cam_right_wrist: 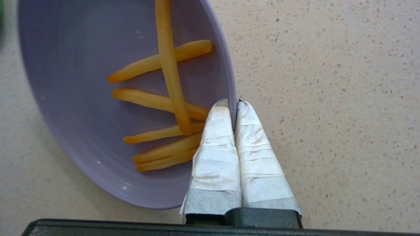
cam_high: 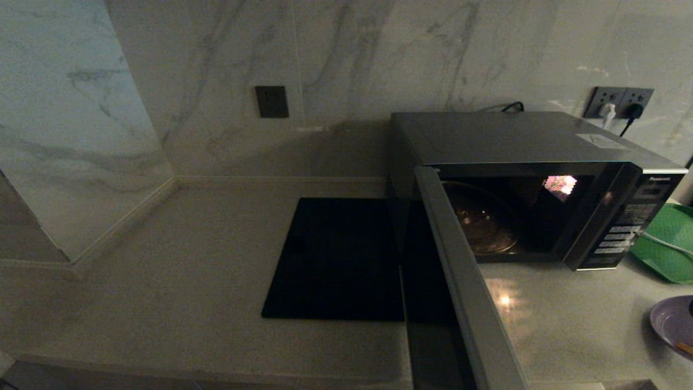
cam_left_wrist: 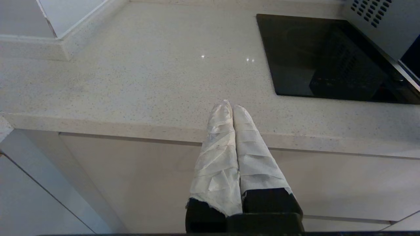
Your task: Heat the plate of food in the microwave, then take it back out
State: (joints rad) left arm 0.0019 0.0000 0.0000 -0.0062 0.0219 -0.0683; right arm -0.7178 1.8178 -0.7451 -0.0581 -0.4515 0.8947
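Plate of food: pale lilac plate with orange-yellow fry sticks crossing one another; in the head view it shows only at the far right edge, above the bench in front of the green tray.
Right claw: closed tight on the plate's rim, one taped finger inside the plate against the fries, the other outside it.
Microwave: silver-grey, standing on the bench toward the right, with its button panel on the right side.
Microwave door: swung wide open toward the front, hinged on the left; the cavity is lit and a glass turntable shows inside.
Left claw: wrapped fingers pressed together with nothing between them, hanging at the bench's front edge, well apart from the microwave.
Black slab: flat square, lying on the bench just left of the microwave.
Green tray: beside the microwave's right side.
Bench: pale speckled stone.
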